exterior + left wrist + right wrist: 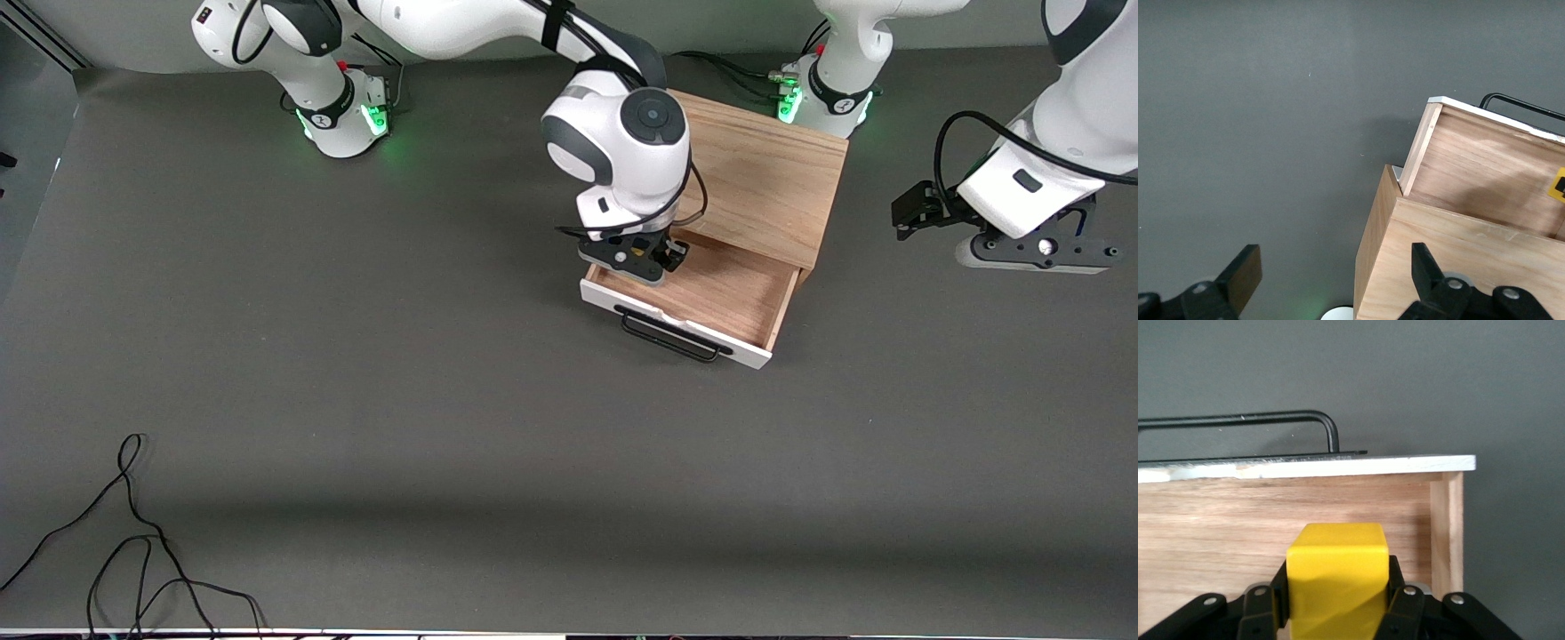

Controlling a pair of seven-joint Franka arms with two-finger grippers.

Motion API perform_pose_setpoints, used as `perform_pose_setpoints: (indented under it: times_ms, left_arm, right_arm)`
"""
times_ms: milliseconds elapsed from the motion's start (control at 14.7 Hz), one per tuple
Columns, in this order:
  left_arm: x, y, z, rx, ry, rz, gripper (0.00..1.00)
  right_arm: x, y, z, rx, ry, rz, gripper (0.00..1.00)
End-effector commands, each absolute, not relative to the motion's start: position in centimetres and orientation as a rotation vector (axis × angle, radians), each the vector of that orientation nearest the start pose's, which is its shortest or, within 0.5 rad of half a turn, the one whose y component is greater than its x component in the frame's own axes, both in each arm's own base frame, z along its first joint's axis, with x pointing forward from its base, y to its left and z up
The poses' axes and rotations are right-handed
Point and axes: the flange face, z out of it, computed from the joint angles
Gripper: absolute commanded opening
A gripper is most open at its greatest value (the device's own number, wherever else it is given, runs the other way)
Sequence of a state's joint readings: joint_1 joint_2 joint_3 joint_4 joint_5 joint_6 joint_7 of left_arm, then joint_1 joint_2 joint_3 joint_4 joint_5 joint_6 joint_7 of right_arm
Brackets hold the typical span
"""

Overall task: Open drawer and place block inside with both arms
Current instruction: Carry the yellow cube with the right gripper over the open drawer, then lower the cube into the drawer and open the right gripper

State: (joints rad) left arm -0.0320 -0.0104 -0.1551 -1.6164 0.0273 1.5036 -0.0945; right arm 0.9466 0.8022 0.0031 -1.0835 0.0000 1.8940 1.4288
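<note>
Placing is in hand: your right claw (653,258), clamped on the block (1337,577), hangs over the open drawer (711,293); lower, then release. Left claw (1331,283), spread apart, waits beside the drawer.

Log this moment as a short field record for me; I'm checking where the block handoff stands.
drawer: pulled open from the cabinet, wood floor showing
block: yellow, held in the right gripper over the open drawer
right gripper: shut on the block, over the drawer's end toward the right arm
left gripper: open, holding nothing, up in the air beside the cabinet; this arm waits
placement: block not yet released in the drawer
</note>
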Motion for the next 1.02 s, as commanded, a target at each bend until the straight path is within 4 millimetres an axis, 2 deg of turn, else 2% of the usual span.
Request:
perform_pose_setpoints:
  times_ms: [0, 204, 477, 545, 613, 681, 749, 817, 953]
  left_arm:
    - [52.9, -9.8, 60.6, -3.086, 0.17, 0.129, 1.0]
    - [53.0, -9.5, 60.5, -3.089, 0.161, 0.13, 1.0]
    - [53.2, -9.6, 60.3, -3.091, 0.161, 0.135, 1.0]
    - [53.2, -9.4, 60.3, -3.093, 0.156, 0.136, 1.0]
    - [53.2, -9.4, 60.3, -3.093, 0.156, 0.136, 1.0]
    - [53.2, -9.4, 60.3, -3.093, 0.156, 0.136, 1.0]
    - [53.2, -9.4, 60.3, -3.094, 0.156, 0.134, 1.0]
    - [53.2, -9.4, 60.3, -3.094, 0.156, 0.134, 1.0]
    - [53.3, -9.4, 60.2, -3.094, 0.156, 0.136, 1.0]
  right_arm:
    - [44.1, 63.3, 33.3, -3.039, 0.759, -0.047, 0.25]
    - [44.0, 63.3, 31.8, -3.057, 0.764, -0.034, 0.25]
    - [43.6, 63.7, 31.2, -3.061, 0.753, -0.031, 0.27]
    - [43.6, 63.7, 31.1, -3.062, 0.753, -0.03, 0.36]
    - [43.6, 63.7, 31.1, -3.062, 0.753, -0.03, 0.49]
    - [43.6, 63.7, 31.1, -3.062, 0.754, -0.028, 0.76]
    - [43.7, 63.6, 31.2, -3.06, 0.756, -0.029, 0.95]
    - [43.7, 63.7, 31.3, -3.058, 0.756, -0.03, 1.0]
    - [43.7, 63.7, 31.5, -3.055, 0.753, -0.029, 1.0]
